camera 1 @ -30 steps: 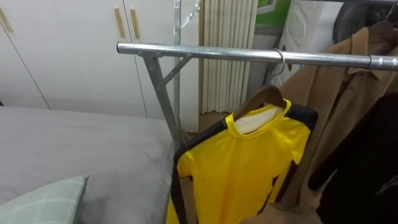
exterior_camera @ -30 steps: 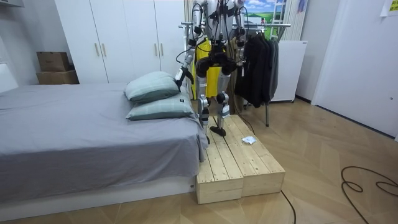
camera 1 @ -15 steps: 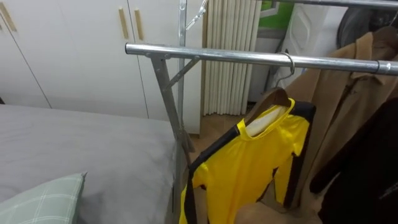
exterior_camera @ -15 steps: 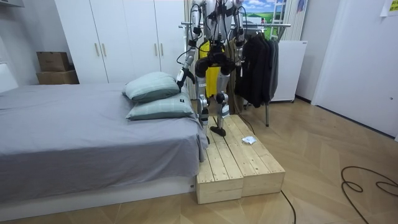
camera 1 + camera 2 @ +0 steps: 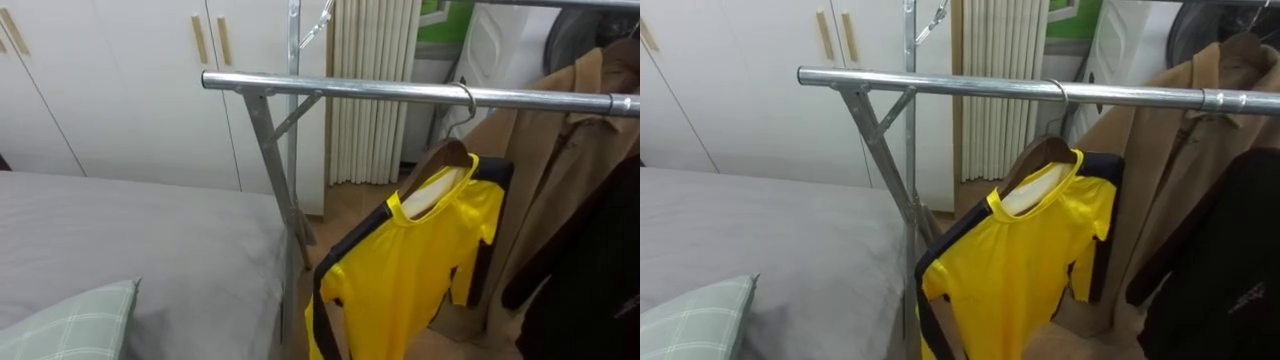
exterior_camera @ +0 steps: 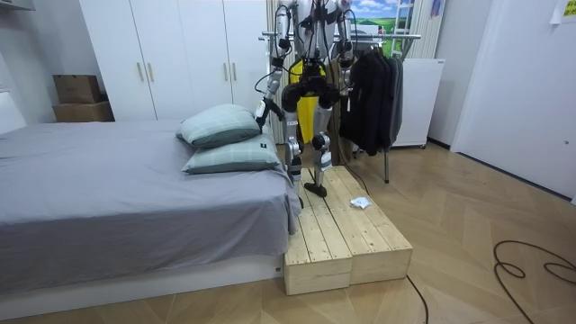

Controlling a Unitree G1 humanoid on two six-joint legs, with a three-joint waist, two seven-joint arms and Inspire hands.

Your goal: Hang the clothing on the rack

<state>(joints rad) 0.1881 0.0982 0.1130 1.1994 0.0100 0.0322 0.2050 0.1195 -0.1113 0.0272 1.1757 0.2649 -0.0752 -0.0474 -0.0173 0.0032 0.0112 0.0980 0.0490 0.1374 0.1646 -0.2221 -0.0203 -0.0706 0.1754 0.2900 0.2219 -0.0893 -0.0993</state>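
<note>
The grey bed (image 5: 120,240) lay beside the wooden platform (image 6: 346,234) where the robot stood facing the metal clothes rack (image 5: 350,88). On the rack's rail, the yellow shirt (image 5: 410,270) hung tilted on a wooden hanger (image 5: 445,155). The left hand (image 6: 261,108) was open; the state of the right hand (image 6: 346,87) could not be told.

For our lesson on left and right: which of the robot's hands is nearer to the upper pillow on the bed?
Left. Its left hand hangs right beside the upper pillow; the right hand is across the body, by the dark coats.
</note>
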